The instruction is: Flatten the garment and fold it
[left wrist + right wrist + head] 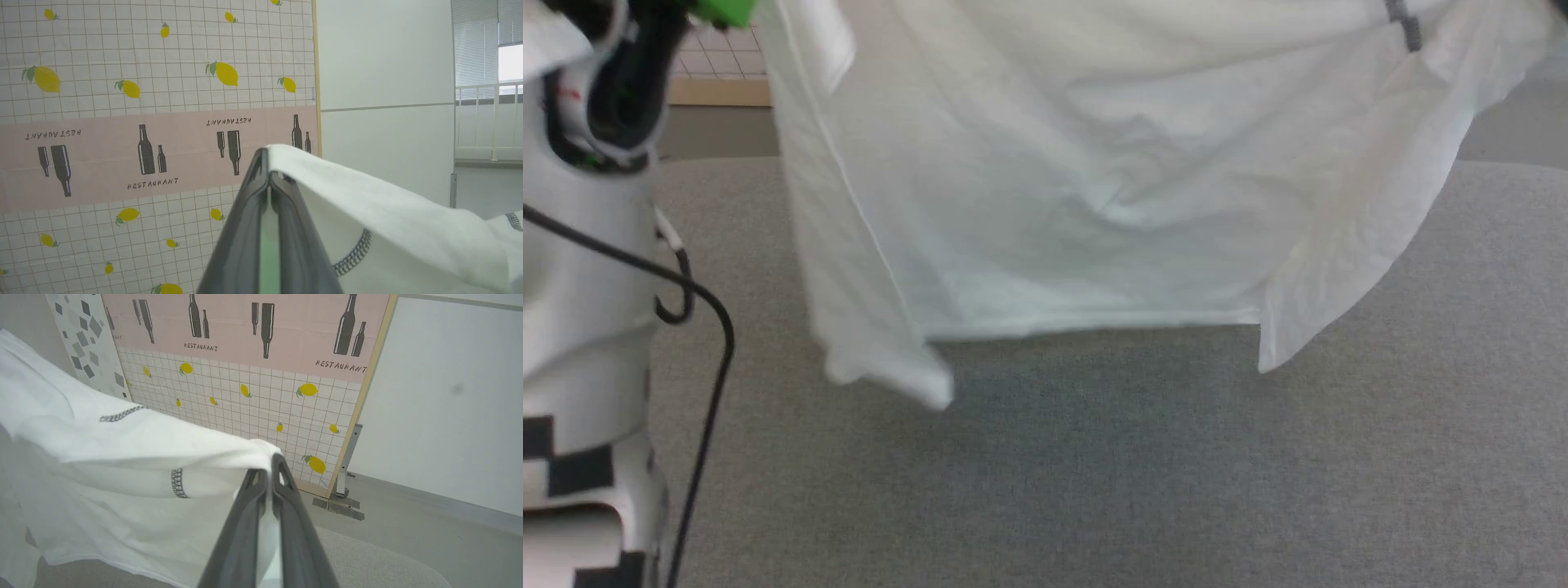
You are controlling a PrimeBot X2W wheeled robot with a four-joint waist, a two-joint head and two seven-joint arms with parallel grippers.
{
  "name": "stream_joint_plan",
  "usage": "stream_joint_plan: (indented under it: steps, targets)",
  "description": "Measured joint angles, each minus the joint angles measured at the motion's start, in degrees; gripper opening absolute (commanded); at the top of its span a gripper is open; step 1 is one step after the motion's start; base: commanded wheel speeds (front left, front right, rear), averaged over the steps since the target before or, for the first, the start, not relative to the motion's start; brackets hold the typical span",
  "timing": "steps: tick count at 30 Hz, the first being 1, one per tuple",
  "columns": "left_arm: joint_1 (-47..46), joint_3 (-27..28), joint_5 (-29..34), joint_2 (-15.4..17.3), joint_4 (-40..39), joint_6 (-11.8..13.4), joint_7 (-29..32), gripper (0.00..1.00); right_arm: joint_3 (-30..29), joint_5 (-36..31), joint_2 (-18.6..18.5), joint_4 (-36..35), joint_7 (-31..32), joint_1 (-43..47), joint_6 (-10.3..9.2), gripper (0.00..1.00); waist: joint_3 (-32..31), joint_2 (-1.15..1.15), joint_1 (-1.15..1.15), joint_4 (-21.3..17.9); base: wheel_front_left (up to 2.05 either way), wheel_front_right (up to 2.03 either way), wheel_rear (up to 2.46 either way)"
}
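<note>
Plain white for the garment [1094, 204], with dark grey zigzag stitching along the seams. Mottled grey on the surface [1176, 474]. Dark grey, near black, on the left hand [267, 163] and the right hand [268, 469]. On the backdrop panel [155, 81]: white with a thin grey grid, yellow lemons with green leaves, a pink band with dark bottles and lettering. Pale grey-white on the wall [384, 61].
</note>
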Motion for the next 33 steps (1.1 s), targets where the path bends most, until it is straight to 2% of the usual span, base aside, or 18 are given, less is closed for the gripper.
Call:
stream_joint_plan:
  steps: [9, 15, 21, 26, 33]
  targets:
    - [-8.7, -0.8, 0.9, 2.8, 8.2, 0.0, 3.9, 0.0, 2.1, -0.1, 1.6, 4.0, 4.7, -9.3, 0.0, 0.0, 3.4, 0.0, 0.0, -0.6, 0.0, 0.0, 0.0]
    - [-15.7, -1.2, 2.7, 5.0, 11.3, 0.6, 6.3, 0.0, 3.2, -2.7, 1.6, 8.6, 5.7, -19.1, 0.0, 0.0, 8.5, 0.0, 0.0, -1.0, 0.0, 0.0, 0.0]
    - [-23.7, -1.0, 5.4, 6.2, 14.6, 3.2, 6.1, 0.0, 3.8, -8.4, 3.1, 14.3, 1.1, -30.3, 0.0, 0.0, 15.5, 0.0, 0.01, -1.4, 0.0, 0.0, 0.0]
    - [-29.8, -0.3, 7.8, 5.9, 17.7, 5.7, 0.8, 0.0, 3.5, -12.5, 6.6, 19.5, -5.1, -38.3, 0.0, 0.0, 21.8, 0.0, 0.01, -1.7, 0.0, 0.0, 0.0]
    - [-31.5, -0.8, 8.5, 4.9, 22.1, 5.4, -6.4, 0.0, 5.8, -13.7, 7.2, 26.6, -11.4, -42.4, 0.0, 0.0, 29.1, 0.0, 0.02, -1.8, 0.0, 0.0, 0.0]
